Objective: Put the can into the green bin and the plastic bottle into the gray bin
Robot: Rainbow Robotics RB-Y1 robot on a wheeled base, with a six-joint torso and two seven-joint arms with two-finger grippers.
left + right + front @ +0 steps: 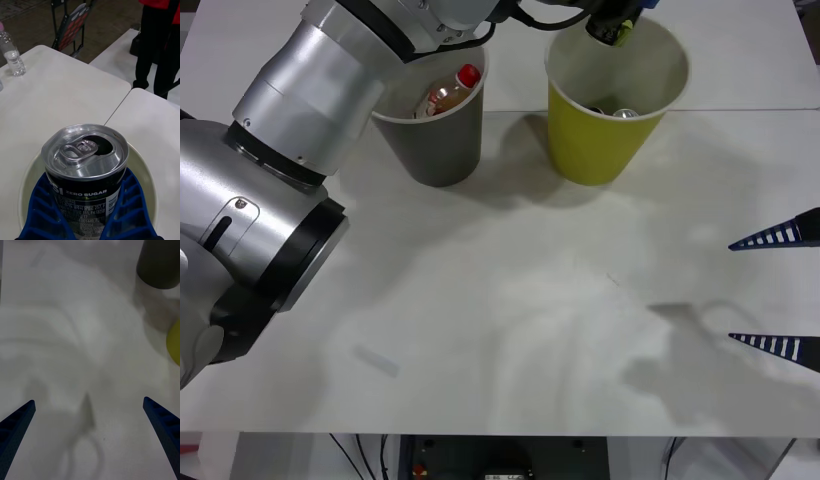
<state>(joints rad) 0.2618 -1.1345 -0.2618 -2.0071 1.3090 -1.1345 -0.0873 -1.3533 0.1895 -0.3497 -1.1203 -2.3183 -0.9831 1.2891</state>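
Right tool [778, 290]: at the near right edge of the worktop [510, 320], well above the bare white surface; its two blue ribbed fingers [17, 427] are spread wide, with nothing between them.
Worktop surface: white and faintly creased; a small pale sliver [376, 361] lies near the front left.
Left arm [290, 170]: a large silver and black limb that crosses the left side of the front view and reaches to the far bins.
Gray bin [435, 125]: upright at the far left centre, dark gray outside; it also shows in the right wrist view [159, 264].
Plastic bottle [450, 92]: inside the gray bin, tilted, with its red cap uppermost near the rim.
Green bin [610, 100]: upright just beside the gray bin, on its right, apart from it; yellow-green outside, white inside.
Other can [623, 113]: a silver top lying at the bottom of the green bin.
Left tool [90, 217]: above the mouth of the green bin, its blue ribbed fingers [41, 210] pinching the can on both sides.
Can [86, 176]: held upright over the green bin's white interior [144, 176]; silver top with pull-tab and opened mouth, dark body with white lettering; in the front view it sits at the far rim [612, 30].
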